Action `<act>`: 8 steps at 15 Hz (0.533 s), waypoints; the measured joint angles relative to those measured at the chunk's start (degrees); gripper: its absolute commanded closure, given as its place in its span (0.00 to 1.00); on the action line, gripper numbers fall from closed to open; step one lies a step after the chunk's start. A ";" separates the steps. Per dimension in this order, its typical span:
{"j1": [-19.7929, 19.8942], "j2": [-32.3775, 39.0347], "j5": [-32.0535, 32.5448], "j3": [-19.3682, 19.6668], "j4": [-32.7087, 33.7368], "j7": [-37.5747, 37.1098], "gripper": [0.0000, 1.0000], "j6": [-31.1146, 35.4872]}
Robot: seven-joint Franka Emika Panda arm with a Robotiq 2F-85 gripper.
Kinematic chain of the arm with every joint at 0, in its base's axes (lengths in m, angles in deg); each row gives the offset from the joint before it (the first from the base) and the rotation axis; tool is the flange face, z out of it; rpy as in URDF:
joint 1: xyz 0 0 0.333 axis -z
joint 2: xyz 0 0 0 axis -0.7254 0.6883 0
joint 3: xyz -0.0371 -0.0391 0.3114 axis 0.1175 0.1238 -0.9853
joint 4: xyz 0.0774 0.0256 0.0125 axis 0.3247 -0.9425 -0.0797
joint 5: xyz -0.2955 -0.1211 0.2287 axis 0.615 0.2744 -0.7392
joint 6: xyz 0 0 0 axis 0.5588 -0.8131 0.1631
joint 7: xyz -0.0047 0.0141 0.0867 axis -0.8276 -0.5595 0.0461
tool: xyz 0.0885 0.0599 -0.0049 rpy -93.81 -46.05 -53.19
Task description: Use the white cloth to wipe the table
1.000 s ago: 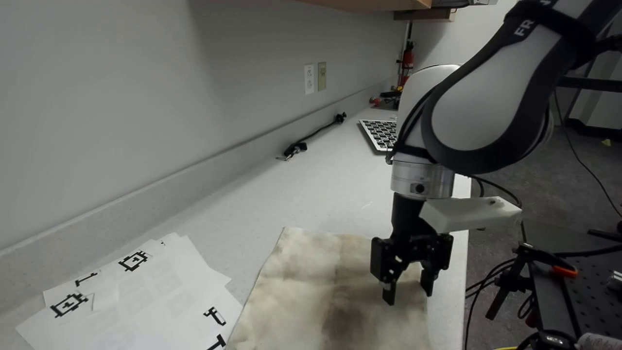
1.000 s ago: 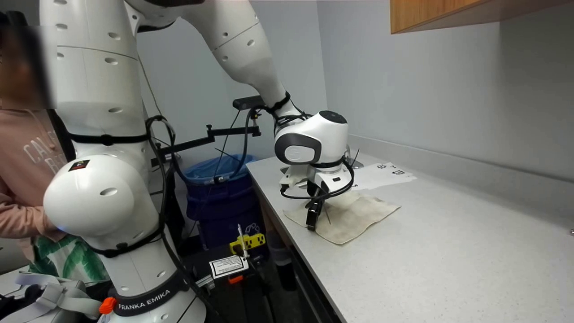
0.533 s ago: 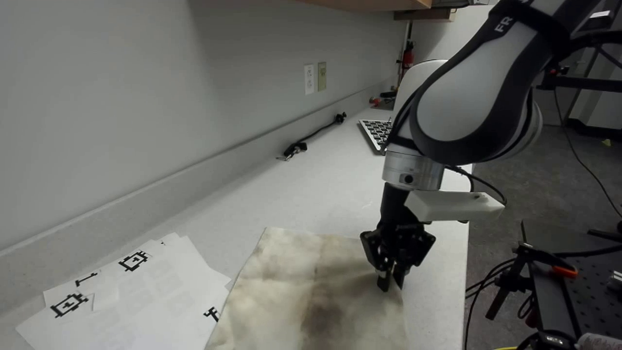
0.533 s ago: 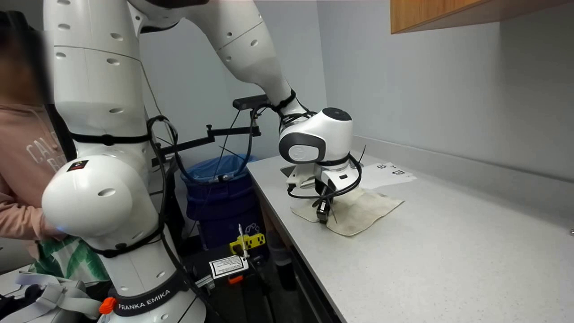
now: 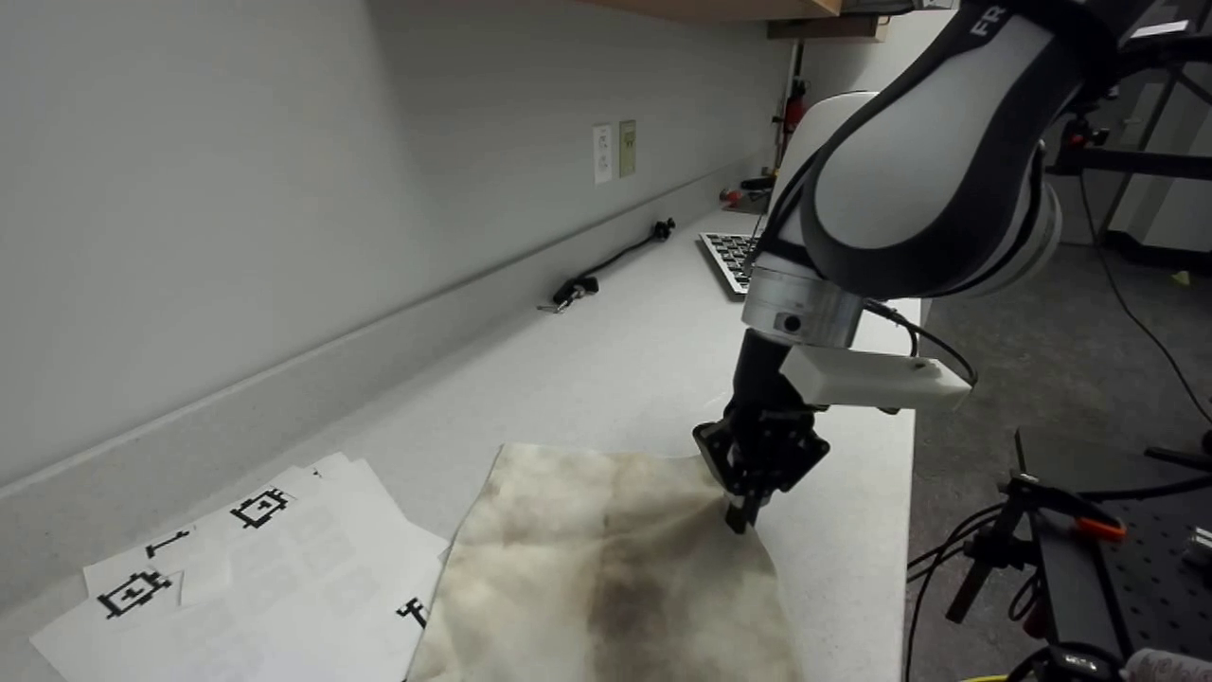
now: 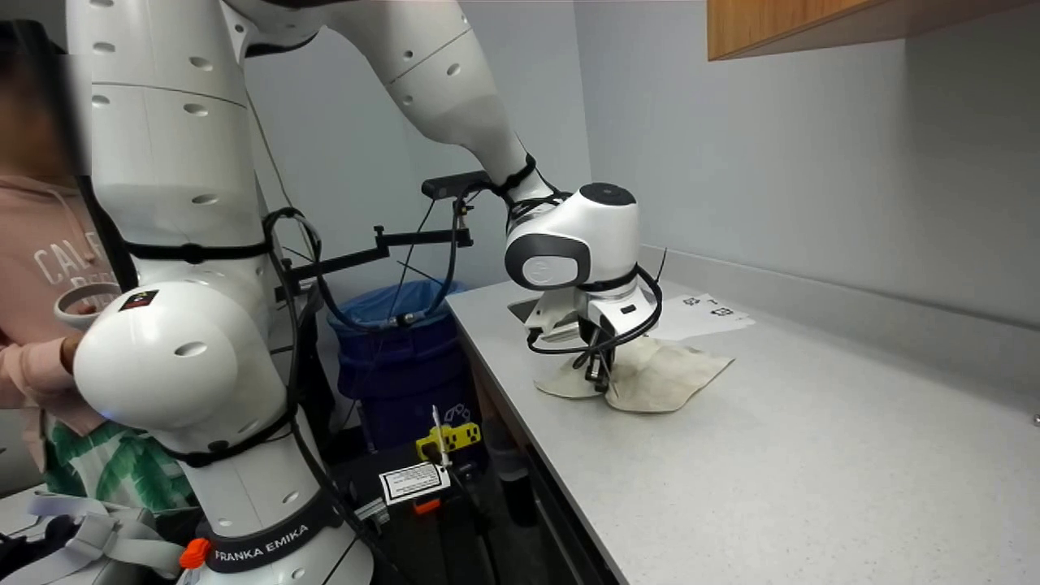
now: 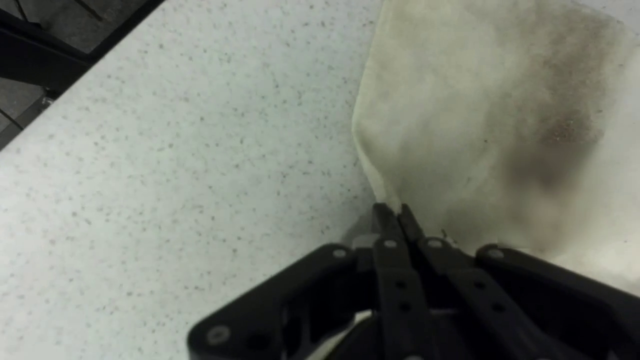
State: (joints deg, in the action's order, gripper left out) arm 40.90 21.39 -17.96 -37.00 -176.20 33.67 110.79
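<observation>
The white cloth (image 5: 587, 568), cream with grey-brown stains, is spread on the table (image 5: 606, 379); both exterior views show it. My gripper (image 5: 743, 521) is shut on the cloth's edge near the table's front side. In the wrist view the fingertips (image 7: 384, 212) meet, and the cloth (image 7: 435, 95) runs into them in a pinched ridge. That pinched part stands raised with folds around it, and in an exterior view the cloth (image 6: 670, 378) bulges beside the gripper (image 6: 600, 380). The rest of the cloth lies mostly flat, its near end cut off by the picture's bottom in an exterior view.
Paper sheets with black markers (image 5: 275, 587) lie on the table beside the cloth, towards the wall. Keys on a black cord (image 5: 576, 290) and a checkered board (image 5: 734, 256) sit farther along. The table drops off at its front edge (image 6: 528, 422). A person (image 6: 49, 325) is behind the arm.
The gripper has gone from open to shut, catching the cloth's edge. It moved a little towards the wall, shifting the cloth with it and raising the pinched edge.
</observation>
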 measured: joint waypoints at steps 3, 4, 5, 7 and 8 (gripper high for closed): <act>-0.30 -4.00 2.58 0.00 -1.55 -1.50 0.99 -0.02; -0.48 -5.80 4.33 0.01 -2.31 -2.65 0.99 -0.06; -0.69 -7.85 6.35 0.00 -3.15 -4.01 0.99 -0.20; -0.98 -12.15 10.30 -0.01 -4.70 -6.51 0.99 -0.67; -1.00 -14.35 12.55 -0.01 -5.33 -8.00 0.99 -1.29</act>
State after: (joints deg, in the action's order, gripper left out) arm 39.90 7.04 -5.40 -37.01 -181.54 25.67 109.50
